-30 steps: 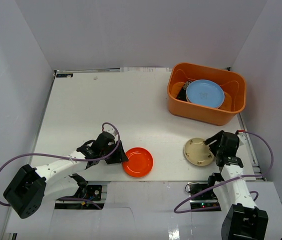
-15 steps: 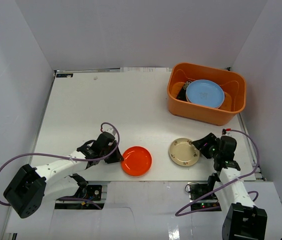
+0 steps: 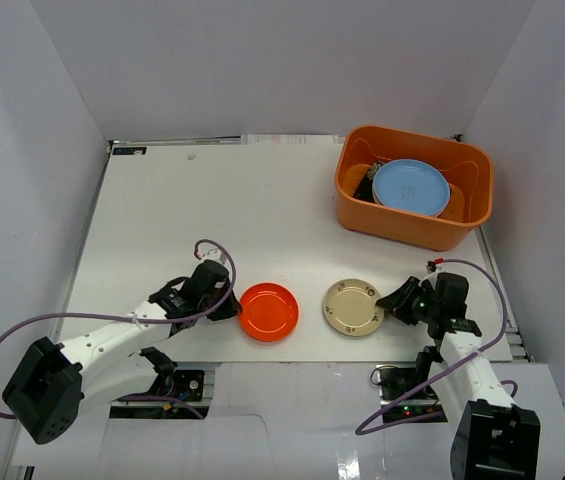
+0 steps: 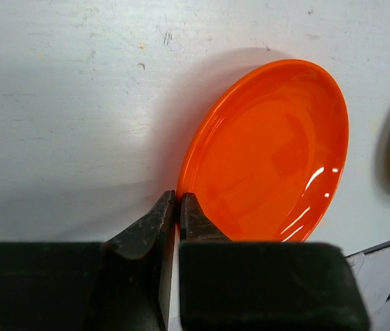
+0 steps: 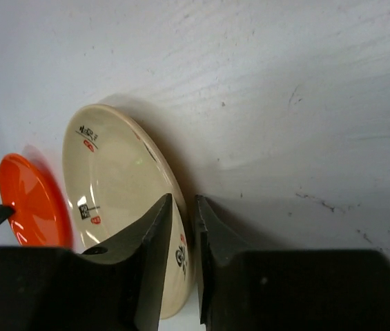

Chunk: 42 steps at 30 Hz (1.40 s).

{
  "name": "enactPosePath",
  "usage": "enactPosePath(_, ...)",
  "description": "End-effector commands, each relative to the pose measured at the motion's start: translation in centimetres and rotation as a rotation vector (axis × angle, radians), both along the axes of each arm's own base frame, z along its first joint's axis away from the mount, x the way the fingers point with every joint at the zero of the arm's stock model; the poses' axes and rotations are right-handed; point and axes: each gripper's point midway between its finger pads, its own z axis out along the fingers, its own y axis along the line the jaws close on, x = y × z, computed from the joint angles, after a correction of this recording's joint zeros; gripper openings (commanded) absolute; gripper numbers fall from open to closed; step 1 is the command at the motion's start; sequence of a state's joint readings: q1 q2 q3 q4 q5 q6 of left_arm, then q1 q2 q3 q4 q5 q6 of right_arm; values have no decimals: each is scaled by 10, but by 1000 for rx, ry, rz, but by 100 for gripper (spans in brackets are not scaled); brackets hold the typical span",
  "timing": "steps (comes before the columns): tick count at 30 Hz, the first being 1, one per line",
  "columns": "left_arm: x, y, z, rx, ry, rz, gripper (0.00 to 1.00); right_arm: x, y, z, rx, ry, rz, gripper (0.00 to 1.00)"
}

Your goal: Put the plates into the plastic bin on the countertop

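Over on the left, the left claw (image 4: 179,200) is pinched shut on the rim of the glossy red-orange round plate (image 3: 269,311), down on the white countertop (image 3: 212,220) near the front edge. Just beside it, the cream round plate with small printed marks (image 3: 352,307) has the right claw (image 5: 183,207) closing on its rim. Looks like the grab step to me. Next up: close the right claw, then open both. There's also the orange rectangular plastic bin (image 3: 412,232), back right, where a light blue round plate (image 3: 411,187) already lies.

Both arms reached low and inward, left gripper (image 3: 230,308) and right gripper (image 3: 394,302) with fingers squeezed nearly together
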<state>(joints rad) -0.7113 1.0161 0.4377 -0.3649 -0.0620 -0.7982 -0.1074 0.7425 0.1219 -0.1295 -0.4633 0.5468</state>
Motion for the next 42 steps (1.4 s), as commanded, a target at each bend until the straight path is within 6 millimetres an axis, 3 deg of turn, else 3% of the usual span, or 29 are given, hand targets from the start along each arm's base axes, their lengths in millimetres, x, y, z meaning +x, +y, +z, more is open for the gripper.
enactPosePath(1,13,6,16,28,-64,41,0,-31,9,-18,12,128,56,25)
enactPosePath(2,15,5,20,28,-71,43,0,-31,10,-18,11,127,60,25)
enactPosePath(6,21,3,29,22,-94,47,0,-33,17,-17,24,127,91,8)
enactPosePath(11,29,5,41,9,-137,84,0,-23,31,2,98,33,107,8)
enactPosePath(15,33,6,53,-18,-176,111,0,-3,40,47,161,-110,119,8)
enactPosePath(18,32,7,48,-14,-168,116,0,19,42,103,189,-248,114,8)
enactPosePath(19,31,6,45,-12,-159,114,0,27,43,133,210,-307,108,8)
enactPosePath(22,29,2,44,-33,-150,102,0,38,47,180,251,-404,126,8)
enactPosePath(23,30,0,45,-44,-154,99,0,45,47,204,247,-448,129,8)
enactPosePath(26,31,-5,50,-69,-166,82,0,74,34,251,178,-579,59,8)
enactPosePath(28,31,-8,55,-81,-171,69,0,92,23,270,128,-634,2,8)
enactPosePath(29,32,-10,60,-94,-182,65,0,106,17,271,102,-626,-28,8)
enactPosePath(30,32,-12,63,-104,-189,55,0,116,8,292,77,-672,-64,8)
enactPosePath(32,33,-18,76,-135,-209,35,0,142,-13,313,-11,-721,-155,8)
enactPosePath(33,34,-19,81,-140,-218,26,0,152,-23,315,-56,-729,-198,8)
enactPosePath(35,36,-24,94,-163,-242,9,0,179,-56,299,-176,-676,-332,8)
enactPosePath(37,39,-26,101,-165,-261,-2,0,193,-79,292,-267,-656,-390,8)
enactPosePath(38,42,-30,111,-179,-277,-6,0,204,-101,274,-329,-600,-466,8)
enactPosePath(40,46,-35,117,-186,-283,-17,0,218,-118,250,-377,-536,-491,8)
enactPosePath(42,52,-46,132,-216,-305,-41,0,228,-130,240,-411,-511,-509,8)
